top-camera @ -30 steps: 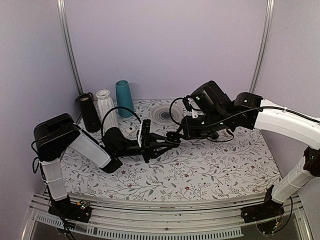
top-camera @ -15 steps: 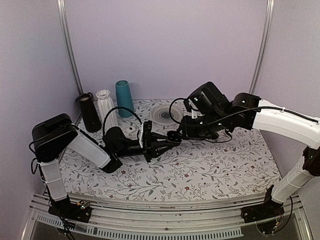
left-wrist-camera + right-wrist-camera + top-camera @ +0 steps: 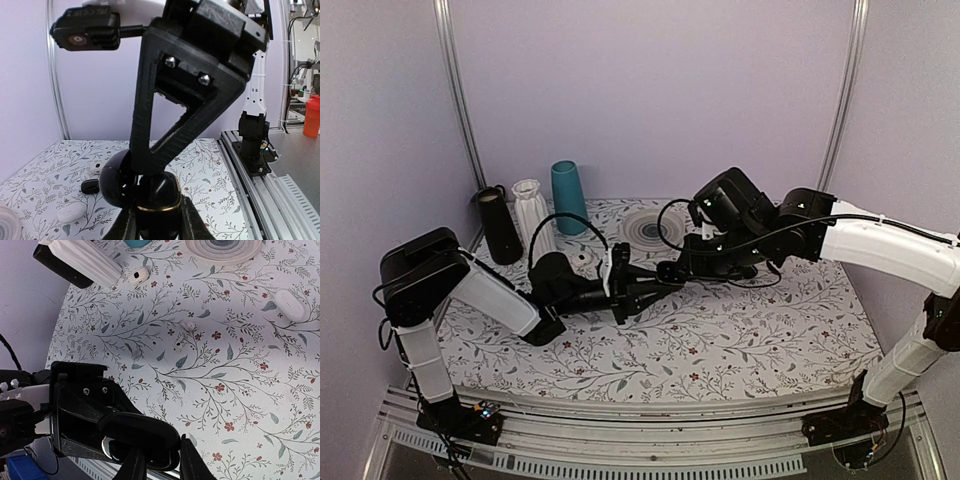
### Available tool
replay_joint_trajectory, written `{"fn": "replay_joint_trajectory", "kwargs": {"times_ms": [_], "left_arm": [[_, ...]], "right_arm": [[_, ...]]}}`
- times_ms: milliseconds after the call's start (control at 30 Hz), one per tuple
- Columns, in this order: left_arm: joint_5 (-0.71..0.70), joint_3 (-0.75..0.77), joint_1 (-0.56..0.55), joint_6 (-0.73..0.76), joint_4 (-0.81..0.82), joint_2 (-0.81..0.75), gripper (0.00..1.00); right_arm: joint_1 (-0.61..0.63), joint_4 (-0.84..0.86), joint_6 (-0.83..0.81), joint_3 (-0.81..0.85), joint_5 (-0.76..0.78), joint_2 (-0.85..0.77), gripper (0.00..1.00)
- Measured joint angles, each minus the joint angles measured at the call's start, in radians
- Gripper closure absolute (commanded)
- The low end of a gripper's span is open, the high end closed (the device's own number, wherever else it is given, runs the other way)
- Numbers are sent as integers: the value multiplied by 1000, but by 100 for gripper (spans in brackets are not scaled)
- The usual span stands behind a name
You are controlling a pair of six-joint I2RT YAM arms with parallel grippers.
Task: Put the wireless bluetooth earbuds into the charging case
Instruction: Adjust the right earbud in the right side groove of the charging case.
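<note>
Closest to me, at the near edge of the worktop [image 3: 750,340], stand the two arm bases, and both arms reach in to the middle, where the tools meet above the floral cloth. The left tool [image 3: 159,222] is closed on the charging case [image 3: 159,194]: in its wrist view one finger [image 3: 125,227] presses on each side of the black rounded body, which has a thin gold-coloured ring around it. The right tool [image 3: 159,466] comes from the other side and has its fingertips at the same case; in its own view the black pebble shape sits at the tips of its two fingers, with the body of the left tool just beside it. So the case is held by the left tool only above the cloth, about in the centre of the worktop. I cannot tell if the lid is open, and the earbuds are too small for me to find with certainty. A little further, a white oval object [image 3: 290,305] and a small white object [image 3: 582,258] lie on the cloth. At the far edge are a striped round dish [image 3: 650,228], a teal vase [image 3: 568,197], a white ribbed vase [image 3: 532,212] and a black cylinder [image 3: 500,225]
</note>
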Motion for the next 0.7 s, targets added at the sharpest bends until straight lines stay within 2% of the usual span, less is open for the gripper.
{"fn": "replay_joint_trajectory", "kwargs": {"times_ms": [100, 300, 700], "left_arm": [[-2, 0, 0, 2, -13, 0, 100], [19, 0, 5, -34, -25, 0, 100], [126, 7, 45, -182, 11, 0, 100]], "right_arm": [[0, 2, 3, -7, 5, 0, 88], [1, 8, -15, -19, 5, -1, 95], [9, 71, -111, -50, -5, -29, 96]]}}
